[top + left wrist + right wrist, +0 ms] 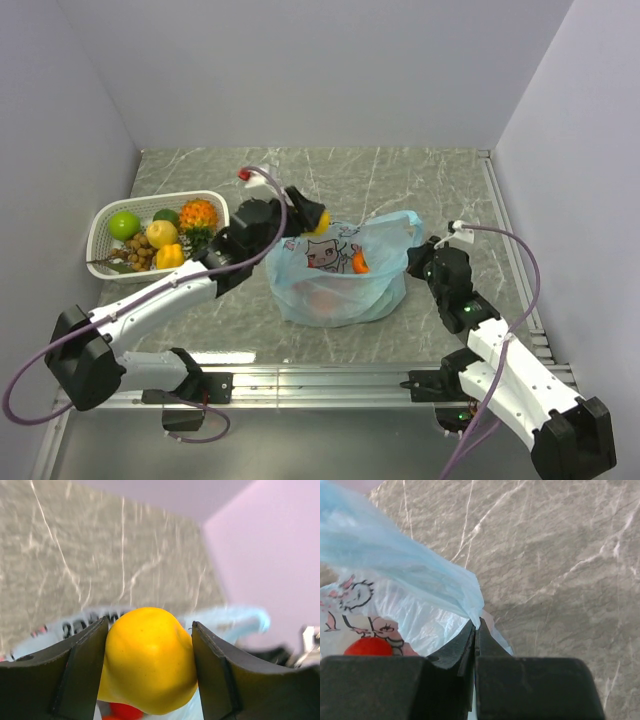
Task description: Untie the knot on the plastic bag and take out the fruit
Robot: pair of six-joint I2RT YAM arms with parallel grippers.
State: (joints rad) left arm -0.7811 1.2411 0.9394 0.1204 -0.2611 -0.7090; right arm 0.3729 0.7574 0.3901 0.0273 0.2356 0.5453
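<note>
Top view: my left tool (312, 217) gripped a yellow pear (321, 223) just above the mouth of the pale blue plastic bag (335, 290). The bag sat mid-tabletop (430, 180) with an orange fruit (360, 262) showing inside. My right tool (424, 256) pinched the bag's right edge. A white basket (103, 222) stood at the far left.

Left wrist view: both fingers (75, 675) pressed the pear's sides, with the bag's rim behind.

Right wrist view: my clenched tool trapped a fold of blue plastic, and a red fruit (369, 646) showed through the bag.

our robot lab cell: plain pale walls (330, 70) around a marble-look table (400, 180), metal rail (330, 378) in front
</note>
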